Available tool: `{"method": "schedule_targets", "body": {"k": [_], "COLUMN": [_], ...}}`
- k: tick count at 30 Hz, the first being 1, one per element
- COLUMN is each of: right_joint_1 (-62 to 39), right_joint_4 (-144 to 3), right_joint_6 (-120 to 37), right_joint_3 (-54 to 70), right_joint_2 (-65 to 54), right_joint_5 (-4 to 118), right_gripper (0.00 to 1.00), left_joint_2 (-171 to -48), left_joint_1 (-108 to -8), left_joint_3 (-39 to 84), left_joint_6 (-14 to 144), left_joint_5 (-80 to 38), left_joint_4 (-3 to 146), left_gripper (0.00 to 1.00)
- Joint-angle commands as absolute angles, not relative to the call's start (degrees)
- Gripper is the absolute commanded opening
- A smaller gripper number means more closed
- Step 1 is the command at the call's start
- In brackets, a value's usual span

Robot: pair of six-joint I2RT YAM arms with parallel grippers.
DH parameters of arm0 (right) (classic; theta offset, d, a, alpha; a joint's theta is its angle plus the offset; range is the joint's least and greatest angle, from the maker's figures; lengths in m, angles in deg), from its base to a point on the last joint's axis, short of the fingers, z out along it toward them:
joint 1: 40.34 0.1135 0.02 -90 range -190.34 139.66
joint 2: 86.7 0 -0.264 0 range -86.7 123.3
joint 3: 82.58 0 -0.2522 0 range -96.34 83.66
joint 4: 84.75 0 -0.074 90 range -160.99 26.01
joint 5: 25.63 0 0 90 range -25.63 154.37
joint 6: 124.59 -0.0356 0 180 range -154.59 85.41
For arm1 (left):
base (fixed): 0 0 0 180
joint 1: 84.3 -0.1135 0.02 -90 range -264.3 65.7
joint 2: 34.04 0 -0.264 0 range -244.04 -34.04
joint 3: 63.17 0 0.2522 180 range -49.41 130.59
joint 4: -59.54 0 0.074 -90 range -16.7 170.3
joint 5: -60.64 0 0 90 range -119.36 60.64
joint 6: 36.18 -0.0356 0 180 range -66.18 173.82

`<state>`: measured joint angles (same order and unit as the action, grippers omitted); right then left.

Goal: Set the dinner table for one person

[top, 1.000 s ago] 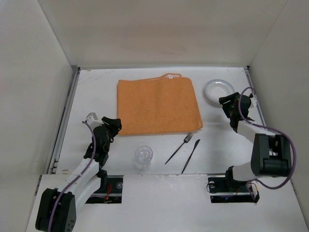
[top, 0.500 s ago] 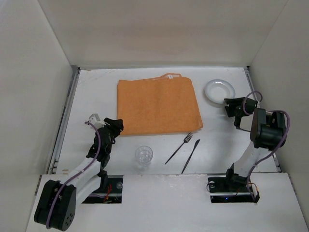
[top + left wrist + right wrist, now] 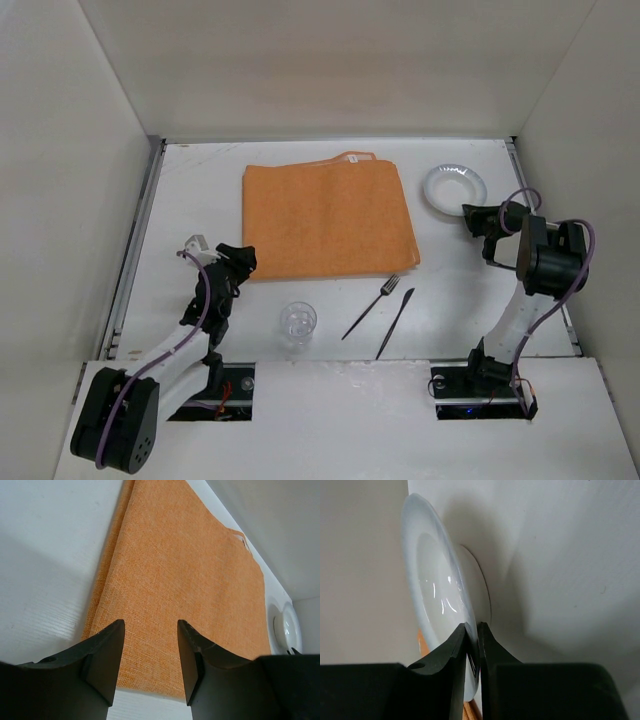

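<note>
On the white dinner table, a white plate sits at the back right. My right gripper is at its near rim. In the right wrist view, that gripper is shut on the rim of the plate, one finger above and one below. My left gripper hovers open at the near left corner of the orange cloth. The left wrist view shows that gripper with nothing between its fingers and the cloth beyond them.
A clear glass stands near the front, left of centre. A dark fork and knife lie slanted side by side in front of the cloth. White walls close in three sides, with metal rails along the table's edges.
My right gripper has closed from wide open onto the plate's rim, and the right arm's elbow has moved back and down. The left arm has barely moved.
</note>
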<state>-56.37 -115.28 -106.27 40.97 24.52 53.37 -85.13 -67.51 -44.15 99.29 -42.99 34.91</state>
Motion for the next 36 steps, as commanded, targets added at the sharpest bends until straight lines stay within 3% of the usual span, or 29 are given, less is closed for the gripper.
{"method": "schedule_targets", "body": {"k": [1,7,13,20,36], "right_joint_1": [-56.12,-51.83,-36.82,-19.13,-9.71], "right_joint_4": [-117.83,-115.99,-112.56,-113.0,-111.42], "right_joint_6": [-104.2,-102.18,-101.65,-104.11,-106.31], "right_joint_3": [41.21,42.71,42.01,35.07,29.35], "right_joint_2": [18.17,5.52,-0.92,8.56,24.04], "right_joint_5": [51.98,48.91,50.48,53.55,55.58], "right_gripper": [0.11,0.11,0.12,0.13,0.14], "left_joint_2": [-85.98,-86.42,-86.77,-85.63,-83.35], "left_joint_1": [-67.3,-67.3,-67.47,-68.0,-68.53], "left_joint_3": [-44.13,-44.05,-43.96,-44.31,-44.84], "left_joint_6": [98.47,98.47,98.38,98.38,98.55], "left_joint_5": [-43.87,-43.87,-43.87,-44.04,-44.22], "left_joint_4": [31.29,30.85,30.85,31.46,32.43], "left_gripper": [0.44,0.44,0.44,0.44,0.44]}}
